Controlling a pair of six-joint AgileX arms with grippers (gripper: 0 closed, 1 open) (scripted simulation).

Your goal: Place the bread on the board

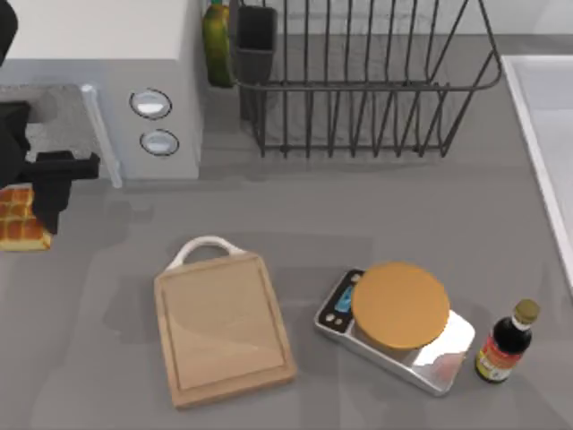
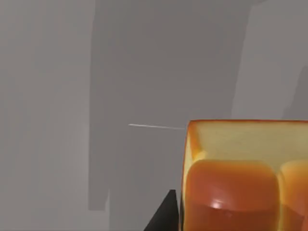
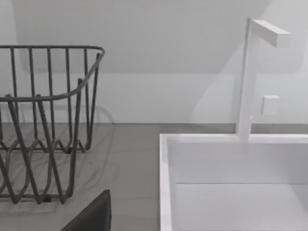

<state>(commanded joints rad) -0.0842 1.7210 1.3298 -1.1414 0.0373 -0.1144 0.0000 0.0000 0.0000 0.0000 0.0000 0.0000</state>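
1. Left gripper [image 1: 40, 193]: black, at the far left edge of the table, holding the small squarish golden-orange bread [image 1: 20, 219] with the grid-scored top. Can't tell how far the fingers are spread.
2. Left wrist view: bread [image 2: 240, 178] sits close under the camera, glossy orange top and paler yellow side, with a dark finger tip [image 2: 166, 216] just beside it. Bare grey tabletop [image 2: 144, 72] behind.
3. Bread is held above the grey table at the left edge, partly hidden by the gripper and well apart from the board.
4. Light wooden rectangular cutting board [image 1: 224, 327] with an edge groove and a white loop handle [image 1: 208, 245]: near the front, centre-left, slightly rotated, nothing on it.
5. Right of the board: silver kitchen scale [image 1: 398, 331] with a round orange-tan top, then a dark sauce bottle [image 1: 506, 342] with a tan cap, upright.
6. Farther back: white box-shaped appliance [image 1: 134, 81] with two round knobs at the left, a green bottle [image 1: 216, 45] beside it, and a dark wire dish rack [image 1: 367, 81] at centre.
7. Right edge: white sink [image 1: 546, 116].
8. Right wrist view: rack [image 3: 43, 125], white sink basin [image 3: 231, 183], white angular faucet [image 3: 250, 72], pale wall, and a dark part of the right gripper [image 3: 91, 216]. Can't tell its opening.
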